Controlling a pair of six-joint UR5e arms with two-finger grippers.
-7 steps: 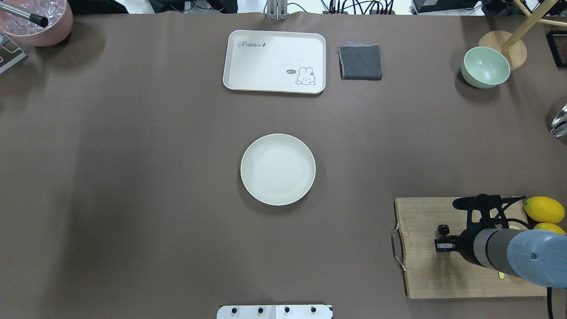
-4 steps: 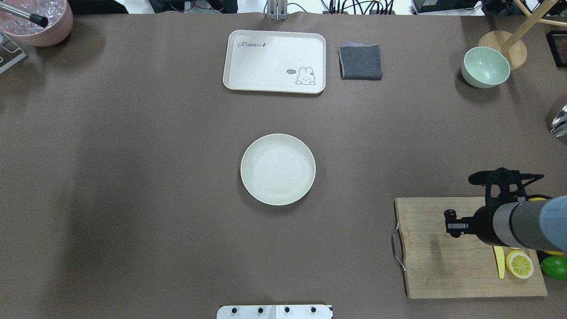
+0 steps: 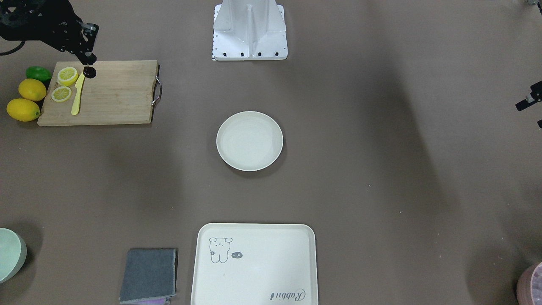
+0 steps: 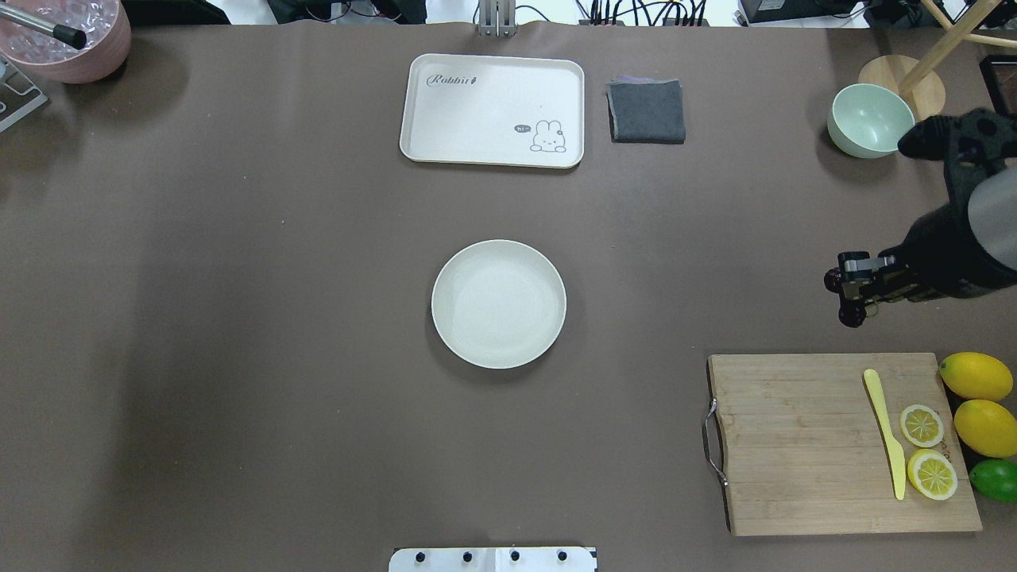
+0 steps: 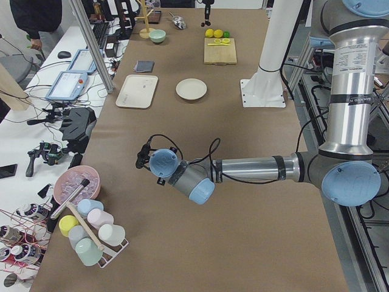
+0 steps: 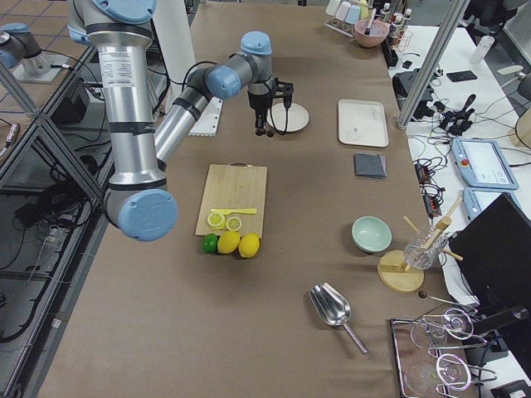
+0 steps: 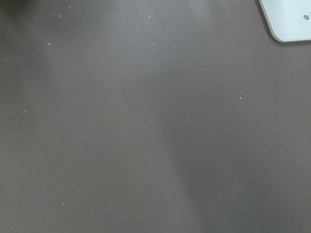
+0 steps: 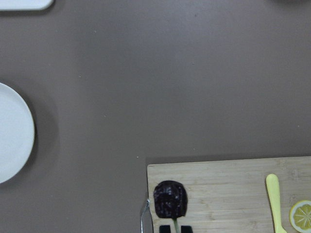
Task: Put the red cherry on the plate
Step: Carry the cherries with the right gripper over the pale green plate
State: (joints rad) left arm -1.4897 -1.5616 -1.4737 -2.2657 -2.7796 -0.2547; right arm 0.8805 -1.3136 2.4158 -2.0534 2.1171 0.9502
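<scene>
The red cherry (image 4: pixel 852 317) is a pair of tiny, almost black fruits hanging by thin stems from my right gripper (image 4: pixel 848 287), which is shut on the stems. The right wrist view shows one dark cherry (image 8: pixel 170 199) just below the fingertips (image 8: pixel 165 228), above the board's corner. The gripper hovers in the air beyond the cutting board, far to the right of the plate (image 4: pixel 499 304), a round cream-white dish with nothing on it at the table's middle. My left gripper (image 3: pixel 529 101) shows only at the front view's edge, and it is wide open.
A wooden cutting board (image 4: pixel 794 445) carries a yellow knife (image 4: pixel 883 429) and lemon slices, with whole lemons (image 4: pixel 976 376) and a lime beside it. A mint bowl (image 4: pixel 870 121), grey cloth (image 4: pixel 647 111) and rabbit tray (image 4: pixel 493 111) line the far side.
My right gripper has risen off the cutting board with the cherry and travelled toward the table's far side. It now hangs over bare table past the board.
</scene>
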